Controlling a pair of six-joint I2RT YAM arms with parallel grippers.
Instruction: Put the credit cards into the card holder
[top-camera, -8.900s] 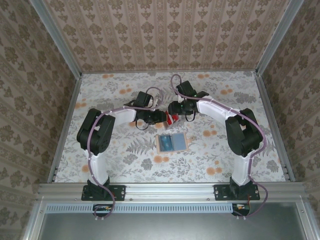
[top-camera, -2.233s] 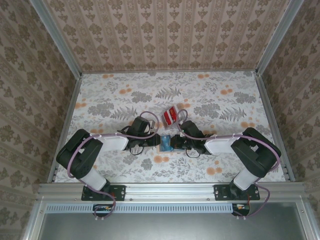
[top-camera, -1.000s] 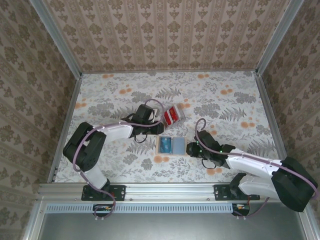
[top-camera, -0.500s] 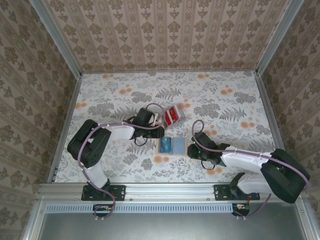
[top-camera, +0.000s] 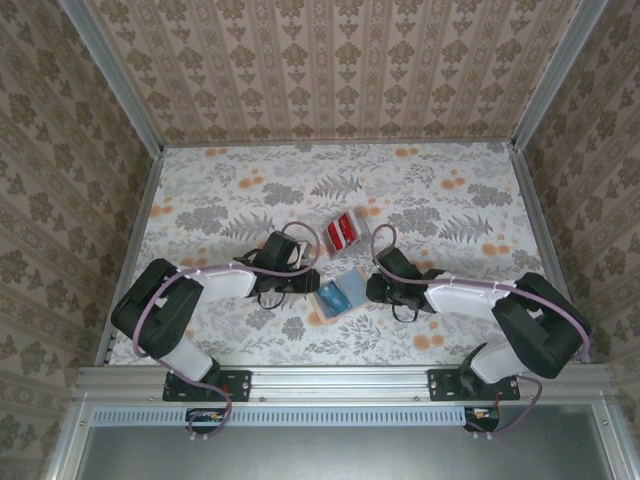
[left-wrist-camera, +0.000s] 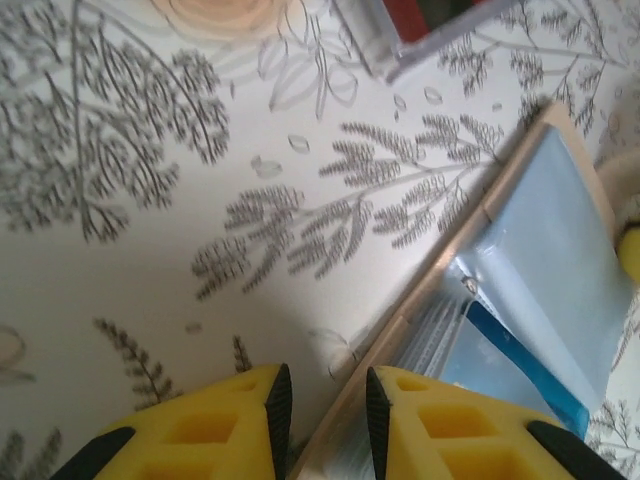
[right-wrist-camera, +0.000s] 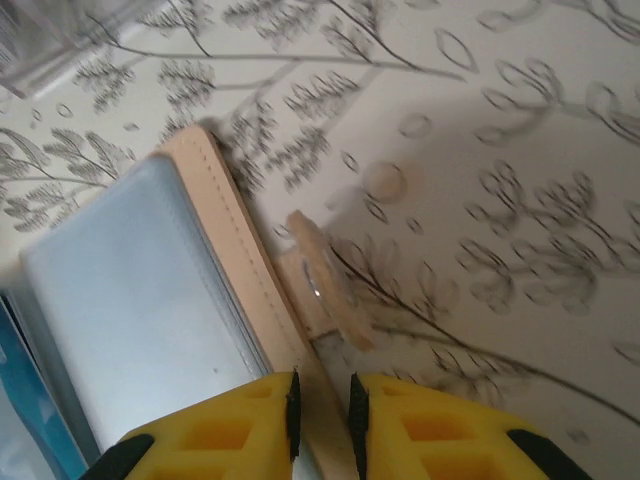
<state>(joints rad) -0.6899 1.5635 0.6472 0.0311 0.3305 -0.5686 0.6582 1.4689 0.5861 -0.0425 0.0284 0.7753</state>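
Observation:
The tan card holder (top-camera: 340, 293) lies open and skewed on the flowered table between both arms, bluish-grey inside up, with a blue card (left-wrist-camera: 520, 350) tucked in it. My left gripper (top-camera: 314, 284) is at its left edge. In the left wrist view the tan rim (left-wrist-camera: 440, 290) runs between the yellow fingers of that gripper (left-wrist-camera: 322, 410), which is part open. My right gripper (top-camera: 368, 289) (right-wrist-camera: 323, 410) is part open at the stitched right rim (right-wrist-camera: 235, 250), beside the snap tab (right-wrist-camera: 325, 285). The red credit cards (top-camera: 342, 232) (left-wrist-camera: 408, 12) lie just beyond the holder, apart from both grippers.
The cards sit in a clear case (left-wrist-camera: 440, 35). Metal rails (top-camera: 130, 250) and patterned walls fence the table's sides and back, and a rail runs along the near edge by the arm bases. Open tabletop (top-camera: 460, 200) stretches toward the back.
The card holder has turned from square to skewed, its right side now farther back. The left gripper came nearer, to its left edge. The right gripper closed in on its right edge.

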